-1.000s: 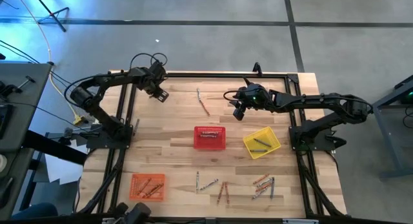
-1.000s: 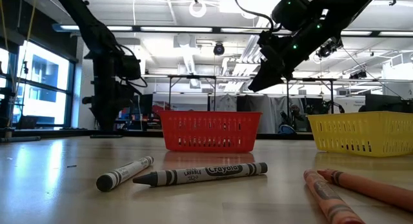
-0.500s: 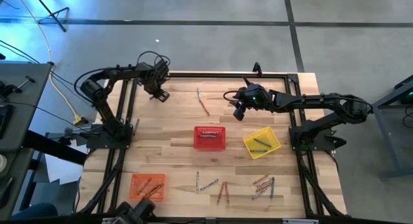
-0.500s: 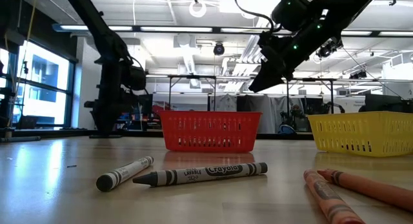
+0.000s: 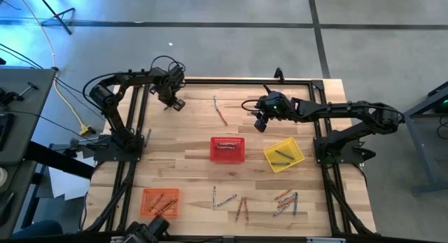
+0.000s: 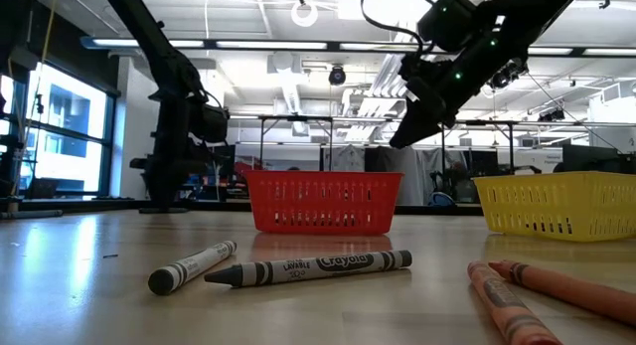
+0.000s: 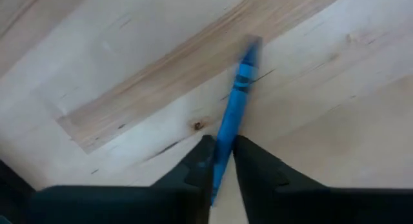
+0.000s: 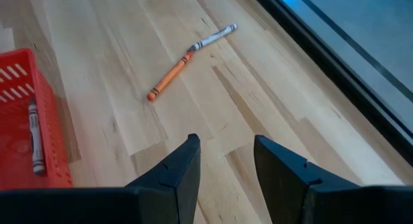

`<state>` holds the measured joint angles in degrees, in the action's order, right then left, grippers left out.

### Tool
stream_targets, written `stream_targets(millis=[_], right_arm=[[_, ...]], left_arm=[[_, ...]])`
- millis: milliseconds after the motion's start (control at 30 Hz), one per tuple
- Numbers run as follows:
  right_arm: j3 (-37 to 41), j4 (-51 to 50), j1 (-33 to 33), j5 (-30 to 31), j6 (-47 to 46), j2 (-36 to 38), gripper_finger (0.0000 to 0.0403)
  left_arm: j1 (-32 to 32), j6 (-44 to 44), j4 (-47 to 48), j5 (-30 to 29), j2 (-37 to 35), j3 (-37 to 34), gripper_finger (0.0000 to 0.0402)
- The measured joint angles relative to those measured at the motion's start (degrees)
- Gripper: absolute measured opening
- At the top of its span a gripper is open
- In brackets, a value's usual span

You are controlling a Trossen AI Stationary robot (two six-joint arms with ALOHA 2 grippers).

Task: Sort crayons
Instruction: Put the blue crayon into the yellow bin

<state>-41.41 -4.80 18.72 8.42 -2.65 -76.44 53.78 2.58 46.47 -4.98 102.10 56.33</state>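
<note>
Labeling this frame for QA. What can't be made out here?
- Blue crayon: motion-blurred in the left wrist view; its lower end is hidden between the left claw fingers.
- Orange basket: crayons inside too small to count from above.
- Yellow basket: contents hidden by its wall in the low view.

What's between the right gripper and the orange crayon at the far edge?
Nothing visible. The right gripper is open and empty, and in its wrist view only bare table lies between it and the orange crayon. The red basket sits off to the side. The left gripper holds a blue crayon elsewhere.
</note>
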Motion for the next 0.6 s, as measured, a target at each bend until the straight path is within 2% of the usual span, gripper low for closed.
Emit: stream_targets(millis=[100, 400, 600], right_arm=[[0.0, -0.4, 0.0, 0.0, -0.4, 0.0, 0.014], [0.0, -0.3, 0.0, 0.0, -0.3, 0.0, 0.014], [0.0, 0.0, 0.8, 0.1, 0.1, 0.0, 0.014]], left_arm=[[0.0, 1.4, 0.4, 0.0, 0.1, 0.4, 0.0008], [-1.5, 1.4, 0.4, 0.1, -2.2, 0.2, 0.0002], [-5.0, 1.7, -0.3, 9.3, -10.3, 0.2, 0.0001]])
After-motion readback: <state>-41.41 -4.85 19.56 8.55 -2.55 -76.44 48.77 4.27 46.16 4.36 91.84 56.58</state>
